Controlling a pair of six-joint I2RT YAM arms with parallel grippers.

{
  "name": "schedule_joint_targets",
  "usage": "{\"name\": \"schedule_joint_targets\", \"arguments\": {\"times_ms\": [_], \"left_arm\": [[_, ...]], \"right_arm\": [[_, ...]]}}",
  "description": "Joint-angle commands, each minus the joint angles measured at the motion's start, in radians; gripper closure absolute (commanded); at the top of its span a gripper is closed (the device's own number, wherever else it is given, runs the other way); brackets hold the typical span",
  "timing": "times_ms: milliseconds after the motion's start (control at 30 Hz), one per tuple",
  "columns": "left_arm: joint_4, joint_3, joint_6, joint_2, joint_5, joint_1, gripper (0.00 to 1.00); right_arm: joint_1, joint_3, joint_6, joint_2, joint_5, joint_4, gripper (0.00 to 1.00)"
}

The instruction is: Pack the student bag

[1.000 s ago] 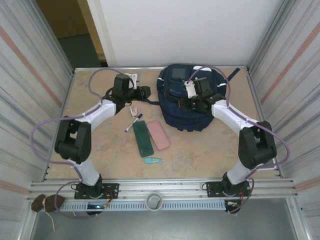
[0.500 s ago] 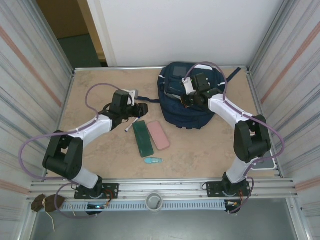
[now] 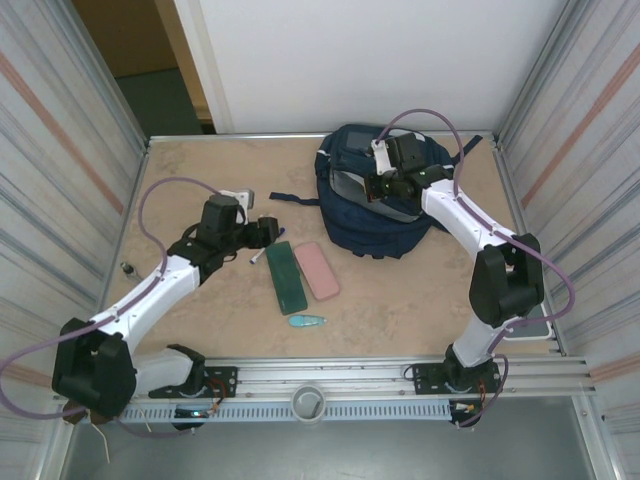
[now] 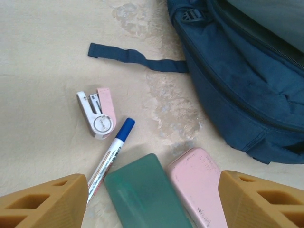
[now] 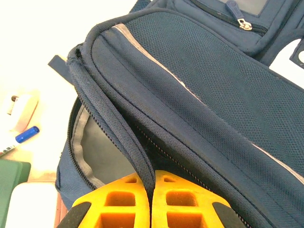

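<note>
student bag: on tabletop, beyond and right of green case, mouth held ajar
right jaws: clenched on bag's zipper rim
left jaws: released, empty, hovering over green case
risk: thin rim slips the pinch, mouth flops shut

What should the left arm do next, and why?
Probably lower the left gripper onto the green case: its open fingers hover above it, while the right gripper, shut on the student bag at its zipper edge, holds the main compartment open.
</note>
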Motion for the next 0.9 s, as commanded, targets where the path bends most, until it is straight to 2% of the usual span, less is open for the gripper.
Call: {"name": "schedule_joint_targets", "arguments": {"times_ms": [0,200,500,733,867], "left_arm": [[-0.075,-0.022,0.019,-0.025,-0.028,-0.004,0.27],[-0.126,-0.018,0.001,-0.024,-0.034,-0.004,0.26],[-0.201,-0.029,0.015,0.015,0.046,-0.01,0.24],[-0.257,-0.003,0.014,0.073,-0.024,-0.067,0.24],[-0.249,0.018,-0.038,0.131,-0.028,-0.113,0.23]], "right_arm": [[0.004,0.038,0.063,-0.003,-0.021,-0.023,1.0],[0.004,0.043,0.062,-0.005,-0.027,-0.049,1.0],[0.006,0.093,0.06,0.013,-0.079,-0.11,1.0],[0.019,0.102,0.053,0.042,-0.081,-0.115,1.0],[0.021,0.091,0.054,0.045,-0.08,-0.119,1.0]]}}
